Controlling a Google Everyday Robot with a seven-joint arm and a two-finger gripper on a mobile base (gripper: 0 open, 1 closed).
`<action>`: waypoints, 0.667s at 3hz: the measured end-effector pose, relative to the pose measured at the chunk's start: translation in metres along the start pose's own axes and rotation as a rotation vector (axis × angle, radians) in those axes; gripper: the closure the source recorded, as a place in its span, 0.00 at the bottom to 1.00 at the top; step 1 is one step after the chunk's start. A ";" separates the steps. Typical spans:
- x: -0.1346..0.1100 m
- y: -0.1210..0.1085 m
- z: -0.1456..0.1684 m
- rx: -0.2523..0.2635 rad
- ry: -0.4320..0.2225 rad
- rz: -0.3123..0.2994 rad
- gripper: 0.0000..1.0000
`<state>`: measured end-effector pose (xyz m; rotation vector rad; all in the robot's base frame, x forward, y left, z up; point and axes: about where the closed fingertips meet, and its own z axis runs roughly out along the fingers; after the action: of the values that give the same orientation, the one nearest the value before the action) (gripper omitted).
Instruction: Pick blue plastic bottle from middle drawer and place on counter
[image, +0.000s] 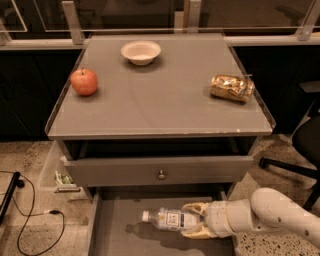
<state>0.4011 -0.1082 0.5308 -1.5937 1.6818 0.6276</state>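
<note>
The blue plastic bottle (170, 219) is clear with a white cap pointing left. It lies on its side over the floor of the open middle drawer (112, 222), casting a shadow below. My gripper (194, 220) reaches in from the right on a white arm. Its yellowish fingers (196, 206) are closed around the bottle's right end. The grey counter (160, 102) is above, with a clear raised rim.
On the counter are a red apple (84, 81) at left, a white bowl (141, 51) at the back and a golden snack bag (231, 87) at right. A drawer panel with a round knob (161, 175) overhangs the open drawer. A black chair base (292, 162) stands at right and cables (30, 220) lie at left.
</note>
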 end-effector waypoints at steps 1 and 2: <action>0.000 0.000 0.001 -0.002 -0.002 0.001 1.00; -0.031 0.013 -0.016 0.014 -0.015 -0.064 1.00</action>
<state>0.3847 -0.0995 0.5628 -1.6222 1.6150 0.5924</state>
